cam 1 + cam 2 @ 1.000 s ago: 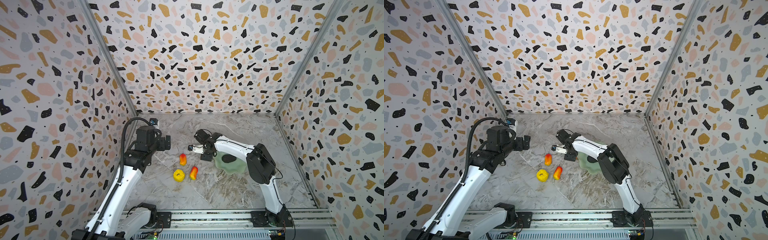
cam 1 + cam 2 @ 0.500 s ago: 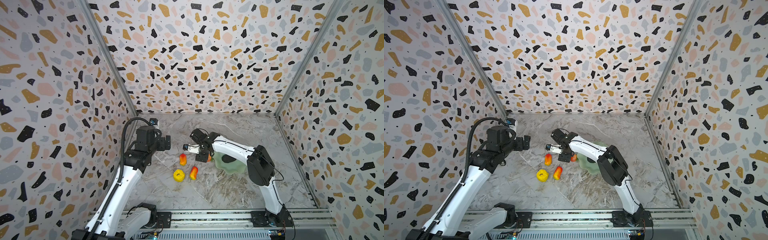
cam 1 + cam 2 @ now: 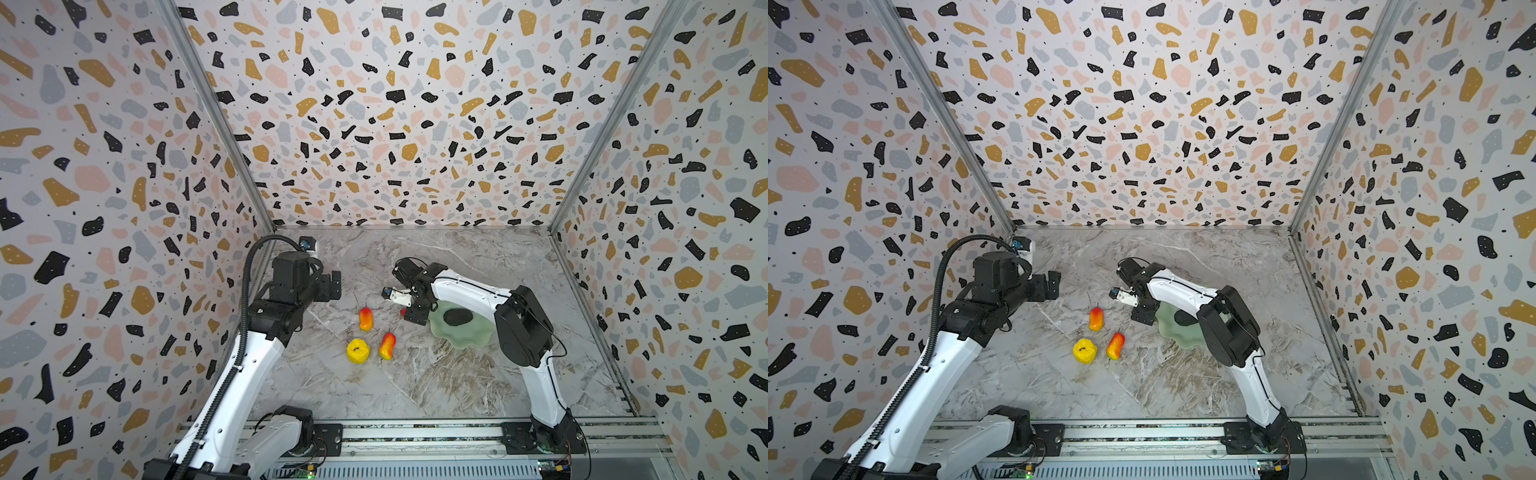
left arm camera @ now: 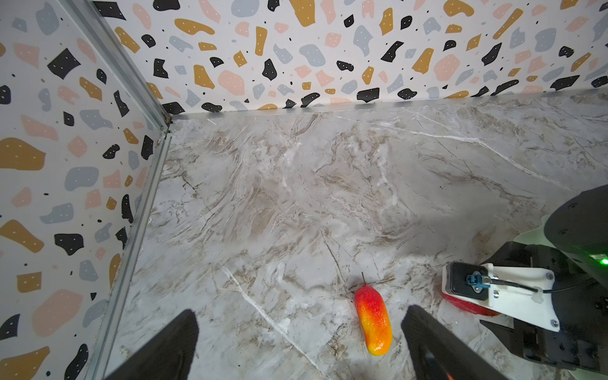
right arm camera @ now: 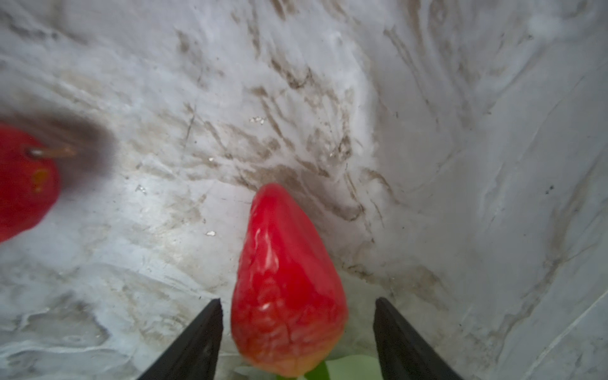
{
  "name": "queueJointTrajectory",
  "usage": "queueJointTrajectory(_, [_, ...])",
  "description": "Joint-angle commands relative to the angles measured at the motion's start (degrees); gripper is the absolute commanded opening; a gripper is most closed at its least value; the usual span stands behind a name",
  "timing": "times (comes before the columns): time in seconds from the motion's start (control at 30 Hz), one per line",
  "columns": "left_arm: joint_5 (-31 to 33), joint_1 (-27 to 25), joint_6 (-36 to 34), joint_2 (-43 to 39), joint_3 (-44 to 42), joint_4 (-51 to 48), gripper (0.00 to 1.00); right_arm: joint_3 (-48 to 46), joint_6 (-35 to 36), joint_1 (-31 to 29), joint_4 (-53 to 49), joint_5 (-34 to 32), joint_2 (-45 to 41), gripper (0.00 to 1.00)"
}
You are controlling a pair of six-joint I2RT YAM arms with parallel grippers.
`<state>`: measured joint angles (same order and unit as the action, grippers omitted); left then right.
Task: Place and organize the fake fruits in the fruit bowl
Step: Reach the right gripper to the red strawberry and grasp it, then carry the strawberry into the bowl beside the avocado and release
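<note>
The red strawberry (image 5: 286,283) lies on the marble floor between the two jaws of my right gripper (image 5: 297,332). The jaws stand open, with a gap on each side of it. In a top view only a red sliver of the strawberry (image 3: 402,311) shows beside the right gripper (image 3: 415,318). The mint-green fruit bowl (image 3: 469,338) sits just right of it and holds the dark avocado (image 3: 457,317). Two red-yellow mangoes (image 3: 365,319) (image 3: 387,345) and the bumpy yellow fruit (image 3: 358,350) lie left of the bowl. My left gripper (image 4: 299,348) hangs open above the floor, empty.
Patterned walls close the cell on three sides, and the left arm (image 3: 291,291) stays near the left wall. A metal rail (image 3: 415,432) runs along the front edge. One mango's (image 5: 23,184) stem end shows close beside the strawberry in the right wrist view.
My right gripper has come down over the strawberry, which showed beside it half a second ago and is now mostly covered. The left arm has not moved.
</note>
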<state>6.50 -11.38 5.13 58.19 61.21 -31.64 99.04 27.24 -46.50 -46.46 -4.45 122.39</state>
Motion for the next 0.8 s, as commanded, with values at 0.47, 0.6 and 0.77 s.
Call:
queueJointTrajectory(0.47, [0.53,-0.31,-0.96,-0.98,-0.25,1.05,1.0,3.33,-1.38,-0.79,-2.67,4.19,-1.2,0.31])
queueJointTrajectory(0.6, [0.62,-0.31,-0.98,-1.07,-0.3,0.9,1.0,4.72,-1.97,-1.39,-2.79,4.0,-4.75,0.3])
queueJointTrajectory(0.77, [0.88,-0.31,-1.17,-1.24,-0.34,0.79,1.0,0.94,-3.65,-1.31,-1.68,0.4,-12.59,0.29])
